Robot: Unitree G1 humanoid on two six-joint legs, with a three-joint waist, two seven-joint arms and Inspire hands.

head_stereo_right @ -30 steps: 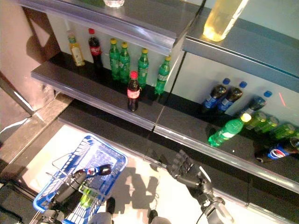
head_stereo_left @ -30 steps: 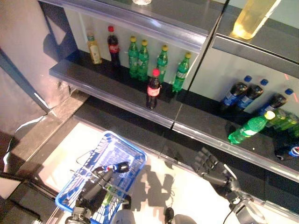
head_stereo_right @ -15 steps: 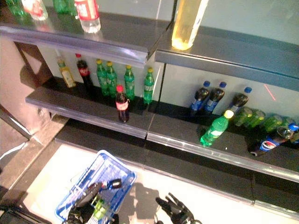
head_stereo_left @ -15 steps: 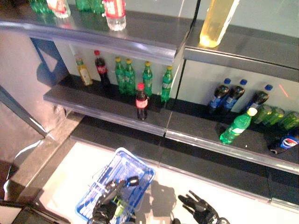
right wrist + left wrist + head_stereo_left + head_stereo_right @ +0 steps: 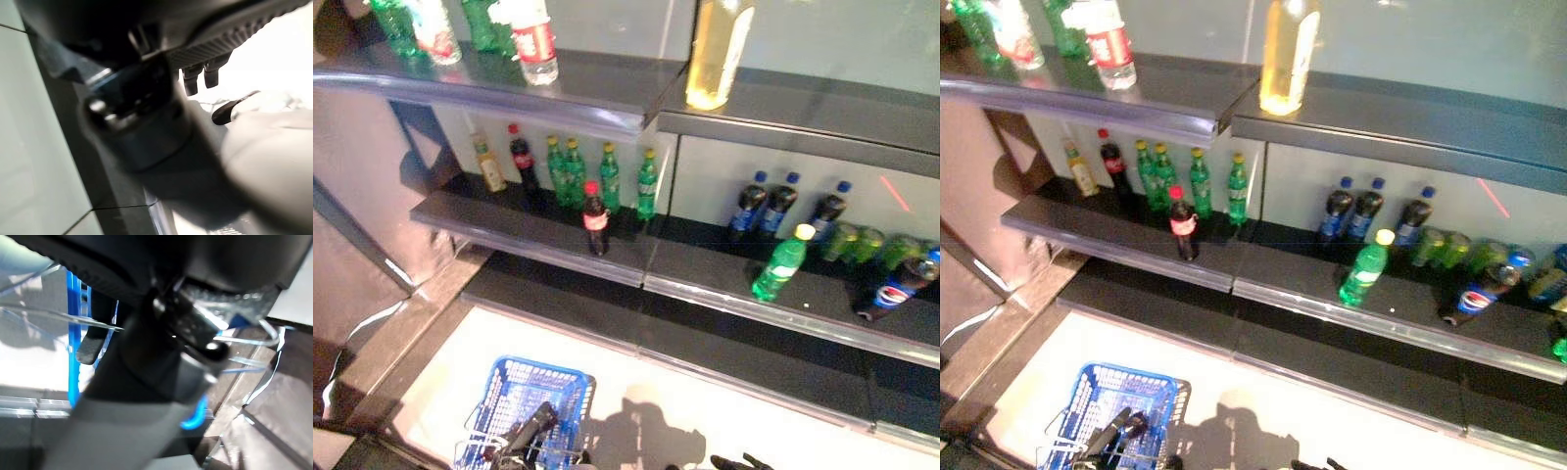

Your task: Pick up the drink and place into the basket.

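Drinks stand on the dark shelf [image 5: 538, 235]: a cola bottle [image 5: 595, 217] with a red cap alone at the front, a row of green bottles [image 5: 607, 176] behind it, and a green bottle [image 5: 781, 264] with a yellow cap standing further right. The blue basket [image 5: 558, 384] hangs low at the left, its wire handle [image 5: 266, 333] running through my left hand [image 5: 530, 428], whose fingers curl round it. What lies in the basket I cannot make out. Only the fingertips of my right hand [image 5: 736, 460] show at the bottom edge, spread and holding nothing, far below the bottles.
Dark cola bottles with blue caps [image 5: 773, 201] and more green ones [image 5: 876, 245] sit at the shelf's right. The upper shelf [image 5: 607, 93] carries a tall yellow bottle [image 5: 715, 54] and several others. A pale floor [image 5: 705, 392] lies below, and a wall [image 5: 362, 196] closes the left.
The camera has tipped upward, so the shelves fill more of the view. My right hand has dropped from mid-view to the bottom edge. The basket stays in my left hand.
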